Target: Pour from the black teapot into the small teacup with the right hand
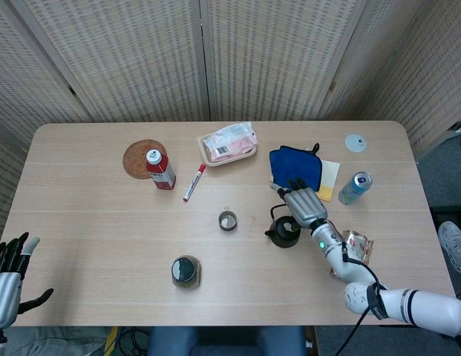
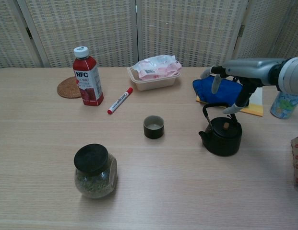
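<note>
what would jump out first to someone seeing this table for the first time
Probably the right hand, fingers spread, hovering just above the handle of the black teapot at the table's right of centre without gripping it. Next, the small teacup to the teapot's left, and the red juice bottle at the far left.
</note>
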Action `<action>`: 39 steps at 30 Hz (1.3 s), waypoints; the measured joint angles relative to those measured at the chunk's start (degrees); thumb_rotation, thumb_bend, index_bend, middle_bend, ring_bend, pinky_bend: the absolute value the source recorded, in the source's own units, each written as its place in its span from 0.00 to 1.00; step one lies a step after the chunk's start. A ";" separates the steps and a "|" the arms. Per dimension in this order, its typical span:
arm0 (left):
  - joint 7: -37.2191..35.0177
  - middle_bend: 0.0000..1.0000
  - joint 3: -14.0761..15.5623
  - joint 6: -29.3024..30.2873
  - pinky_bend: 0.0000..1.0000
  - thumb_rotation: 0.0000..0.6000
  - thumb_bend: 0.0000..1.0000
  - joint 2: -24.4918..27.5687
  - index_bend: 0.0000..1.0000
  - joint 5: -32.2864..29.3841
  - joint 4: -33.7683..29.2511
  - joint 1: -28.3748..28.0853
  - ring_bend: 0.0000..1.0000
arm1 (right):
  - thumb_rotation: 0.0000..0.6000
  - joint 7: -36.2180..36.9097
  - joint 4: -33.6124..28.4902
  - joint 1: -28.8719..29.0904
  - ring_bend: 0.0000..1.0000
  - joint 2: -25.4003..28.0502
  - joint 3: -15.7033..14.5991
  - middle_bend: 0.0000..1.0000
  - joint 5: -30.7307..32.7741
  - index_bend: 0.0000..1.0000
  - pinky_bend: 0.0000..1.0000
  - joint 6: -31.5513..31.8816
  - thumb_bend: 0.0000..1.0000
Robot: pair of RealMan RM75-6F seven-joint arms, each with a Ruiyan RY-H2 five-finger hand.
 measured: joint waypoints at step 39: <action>-0.97 0.00 -0.32 1.59 0.00 1.00 0.00 0.51 0.07 -0.13 0.97 1.21 0.00 | 1.00 1.01 -0.33 6.38 0.14 -1.36 -5.65 0.43 7.95 0.11 0.00 2.22 0.21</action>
